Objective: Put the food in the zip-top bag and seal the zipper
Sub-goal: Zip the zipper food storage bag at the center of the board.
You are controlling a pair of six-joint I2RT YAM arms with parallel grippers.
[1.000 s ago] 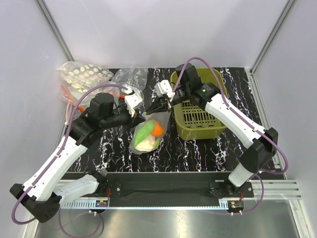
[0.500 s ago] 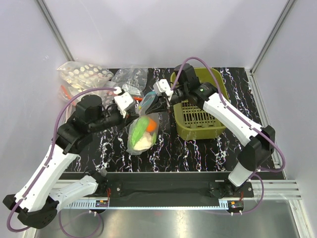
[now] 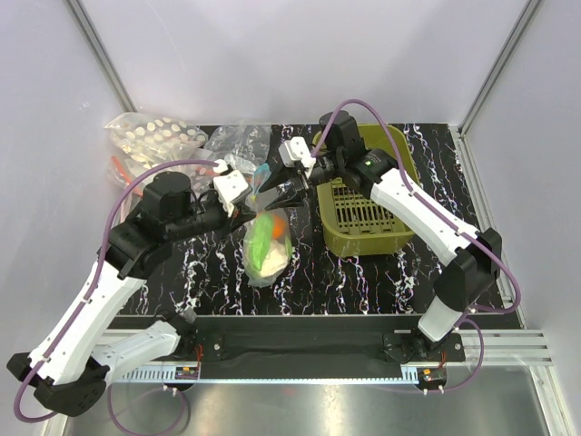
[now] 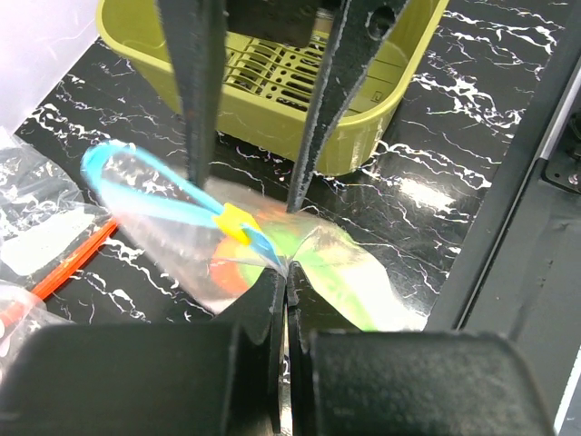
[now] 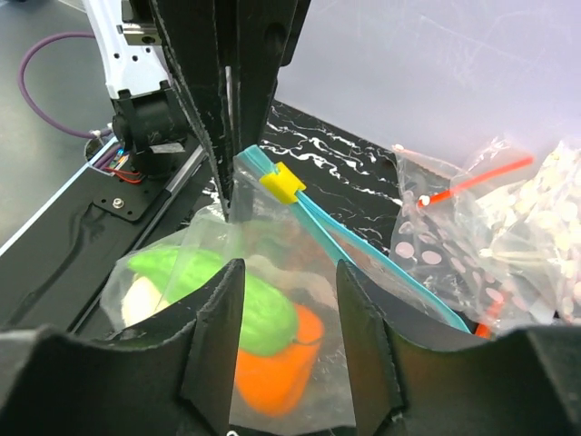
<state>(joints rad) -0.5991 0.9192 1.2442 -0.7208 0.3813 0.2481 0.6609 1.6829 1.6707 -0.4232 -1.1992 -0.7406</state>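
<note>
The zip-top bag [image 3: 270, 247] hangs over the black marbled table, clear, with the food inside: a green piece [image 5: 238, 304], an orange piece [image 5: 277, 374] and a cream piece [image 5: 139, 304]. Its teal zipper [image 4: 154, 186] carries a yellow slider [image 4: 234, 221]; behind the slider the strip gapes in a loop. My left gripper [image 4: 283, 272] is shut on the bag's edge at the zipper's end. My right gripper [image 5: 286, 300] is open, its fingers [image 4: 201, 136] standing on either side of the zipper near the slider, not pinching it.
An olive-green slotted basket [image 3: 365, 216] stands right of the bag, under the right arm. At the back left lie a clear bag of white round pieces [image 3: 154, 141] and a clear bag with a red-orange strip [image 5: 465, 182]. The table's front rail [image 3: 300, 345] runs below.
My right gripper has opened and let go of the zipper. Both grippers and the bag have stayed about in place; the left stays shut on the bag.
</note>
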